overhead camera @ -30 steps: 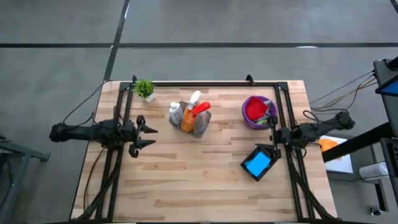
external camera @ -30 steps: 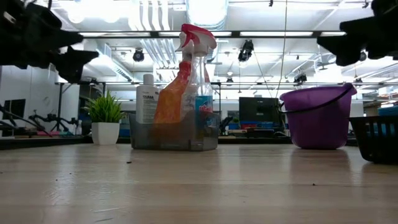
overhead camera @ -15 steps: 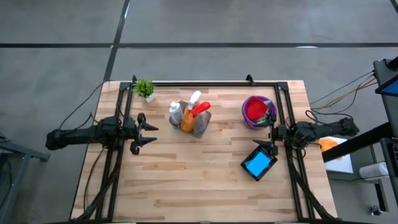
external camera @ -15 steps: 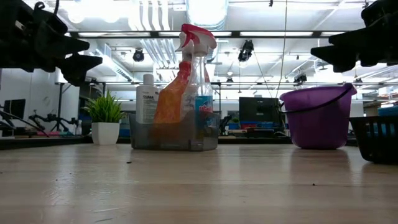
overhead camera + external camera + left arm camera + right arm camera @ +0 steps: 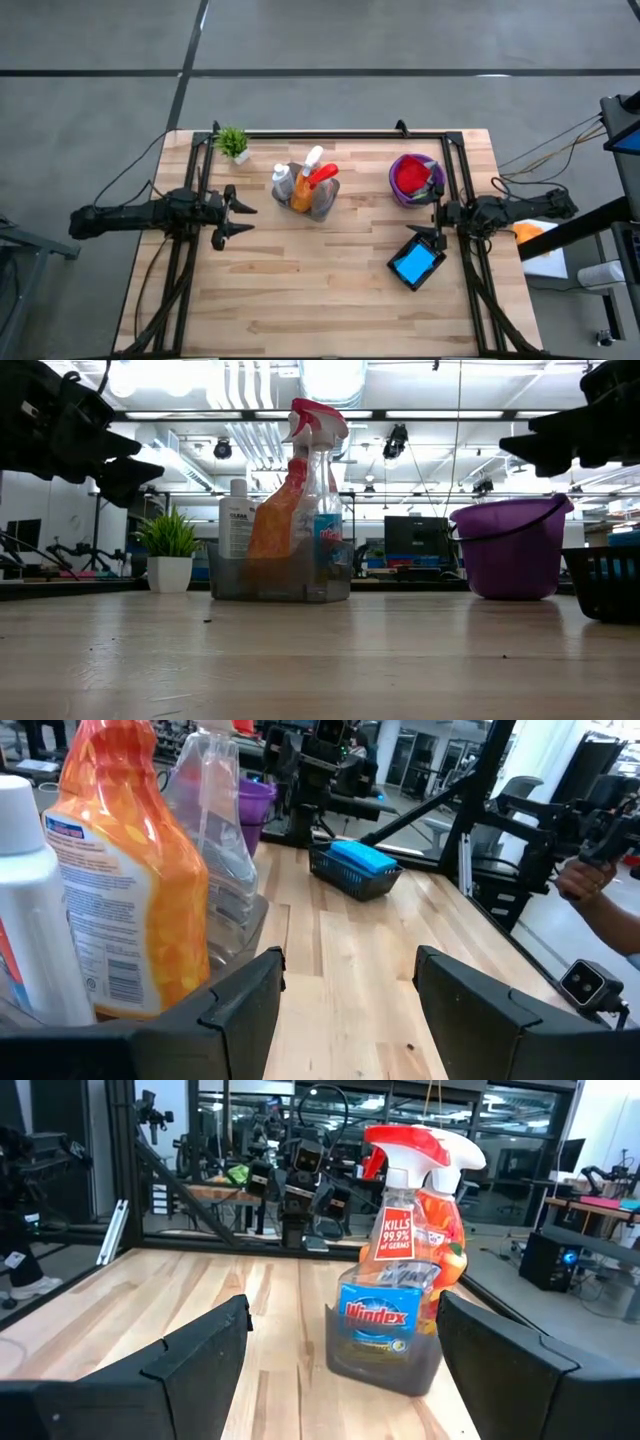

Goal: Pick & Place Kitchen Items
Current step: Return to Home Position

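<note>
Homing the arms, both hands empty

My left gripper (image 5: 246,219) hangs over the table's left middle with its fingers spread wide on nothing. My right gripper (image 5: 434,216) sits at the right edge, open wider and just as empty. The blue sponge (image 5: 414,262) lies in the black basket (image 5: 401,278) at the near right. The bottles (image 5: 305,185) stand together in the clear caddy (image 5: 280,582) at the far centre. The red cloth (image 5: 410,177) is in the purple bucket (image 5: 397,185); other cloths are probably under it, though I can't make them out. To finish well I should draw each arm straight back along its own side. The right must stay above the basket rim and bucket handle, and the left must not swing toward the caddy.
</note>
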